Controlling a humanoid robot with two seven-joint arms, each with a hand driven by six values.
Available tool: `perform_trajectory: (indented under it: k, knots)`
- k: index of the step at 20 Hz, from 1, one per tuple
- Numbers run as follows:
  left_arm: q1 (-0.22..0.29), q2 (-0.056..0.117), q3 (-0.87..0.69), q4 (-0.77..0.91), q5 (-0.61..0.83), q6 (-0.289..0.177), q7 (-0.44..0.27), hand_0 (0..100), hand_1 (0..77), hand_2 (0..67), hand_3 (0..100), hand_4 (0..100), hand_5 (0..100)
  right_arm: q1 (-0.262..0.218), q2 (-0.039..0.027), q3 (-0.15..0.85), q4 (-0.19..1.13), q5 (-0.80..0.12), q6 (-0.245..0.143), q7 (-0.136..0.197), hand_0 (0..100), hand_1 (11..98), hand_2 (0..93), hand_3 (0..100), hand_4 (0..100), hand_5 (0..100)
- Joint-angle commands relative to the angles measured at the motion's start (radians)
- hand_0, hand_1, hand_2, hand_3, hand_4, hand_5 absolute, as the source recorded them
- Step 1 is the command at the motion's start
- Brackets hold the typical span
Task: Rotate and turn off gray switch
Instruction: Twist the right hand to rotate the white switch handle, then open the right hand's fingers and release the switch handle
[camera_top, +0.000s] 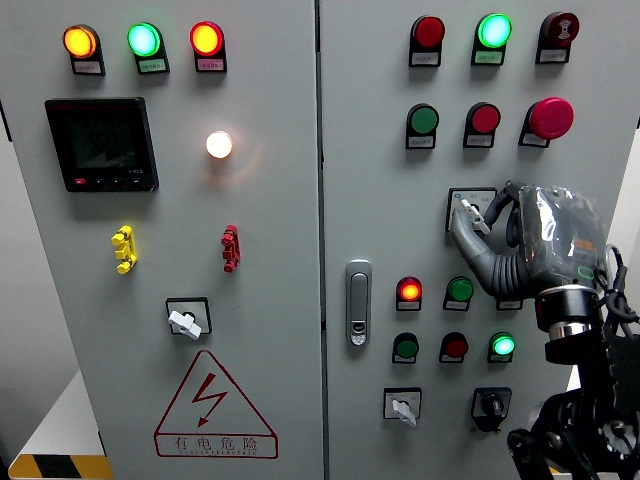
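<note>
Right hand (520, 240): comes in from the lower right at about 5 o'clock and is raised to the right-hand door, its fingers (470, 232) curled toward the gray switch, thumb and forefinger closing on the knob. The grip looks pinched on it, though the palm hides part of the contact. It is held this way, I judge, so the wrist can roll and carry the knob round.
Left hand: not in the picture.
Control cabinet (280, 420): fills the frame with two gray doors, so everything is mounted upright and must be reached from the front.
Warning triangle (214, 408): red, at 7 o'clock on the left door, marking live equipment.
Meter display (101, 144): dark panel at 10 o'clock.
Door latch (358, 302): near the centre seam, within reach of the working hand but untouched.
Red mushroom button (551, 117): at 1 o'clock, just above the hand. A loose elbow could bump it.
Gray switch (468, 213): at 3 o'clock on the right door, on a black-framed plate, its knob between the fingertips.
Other rotary switches: one at 8 o'clock on the left door (186, 320), one at 5 o'clock (402, 406). Both are alike in look, so the target is easy to mistake.
Indicator lamps (410, 291): several glow red, green and amber.
Step in hand: gripping before the turn, which is not yet evident.
</note>
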Motion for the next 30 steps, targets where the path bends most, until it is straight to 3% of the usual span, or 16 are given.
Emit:
perform_trajectory:
  k: [1,11,22,26,30]
  knots:
    - [0.000,0.000,0.000,0.000,0.000,0.000,0.001,0,0.0,10.0,22,12,12,-0.001,0.0000,0.000,0.000,0.000,0.000,0.000,48,31.8,76.3,100,83,95]
    - [0.000,0.000,0.000,0.000,0.000,0.000,0.001,0,0.0,10.0,22,12,12,-0.001,0.0000,-0.003,0.000,0.000,0.000,0.000,57,31.1,75.2,100,83,95]
    - [0.000,0.000,0.000,0.000,0.000,0.000,0.001,0,0.0,10.0,21,12,12,-0.001,-0.0015,-0.003,0.002,0.000,-0.001,0.000,58,29.6,77.0,100,83,95]
    - [0.000,0.000,0.000,0.000,0.000,0.000,0.001,0,0.0,10.0,21,12,12,-0.007,-0.0046,-0.003,0.011,0.000,-0.001,0.002,58,29.4,68.2,100,83,95]
    - [0.000,0.000,0.000,0.000,0.000,0.000,0.001,0,0.0,10.1,21,12,12,-0.012,-0.0046,-0.003,0.023,0.000,-0.023,0.002,54,31.5,66.8,100,82,95]
